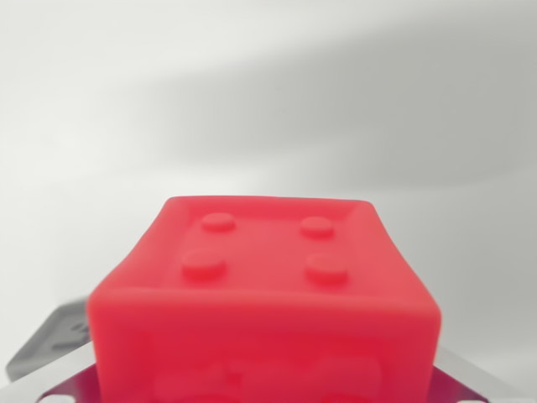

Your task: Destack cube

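Wrist view. A red studded cube fills the lower centre of the frame, its upper face bearing four round studs in a square pattern and its near face blurred by closeness. The cube is seen directly ahead of the camera and centred between two metallic pieces — one at the lower left, one at the lower right — which are taken to be parts of the jaws. Whether the jaws are clenched on the cube or merely flanking it cannot be told, since their contact faces are hidden. No second cube is visible beneath. Behind, only a pale, shadowed surface is shown — probably the table. No long axis is evident, the faces being roughly square.
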`<action>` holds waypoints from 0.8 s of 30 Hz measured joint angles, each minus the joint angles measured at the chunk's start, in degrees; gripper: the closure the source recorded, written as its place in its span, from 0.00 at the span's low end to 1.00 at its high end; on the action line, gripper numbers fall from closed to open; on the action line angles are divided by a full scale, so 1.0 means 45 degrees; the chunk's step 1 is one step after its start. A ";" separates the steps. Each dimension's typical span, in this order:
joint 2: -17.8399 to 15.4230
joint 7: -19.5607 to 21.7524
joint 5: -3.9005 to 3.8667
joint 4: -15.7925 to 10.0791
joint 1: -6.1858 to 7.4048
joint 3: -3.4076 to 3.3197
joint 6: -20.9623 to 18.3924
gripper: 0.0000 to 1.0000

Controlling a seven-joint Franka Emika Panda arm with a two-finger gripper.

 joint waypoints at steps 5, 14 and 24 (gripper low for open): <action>0.0444 0.0000 0.0000 0.0003 0.0000 0.0002 0.0424 1.00; 0.1201 0.0000 0.0001 0.0084 -0.0002 0.0007 0.1103 1.00; 0.1894 0.0000 0.0002 0.0202 -0.0011 0.0017 0.1678 1.00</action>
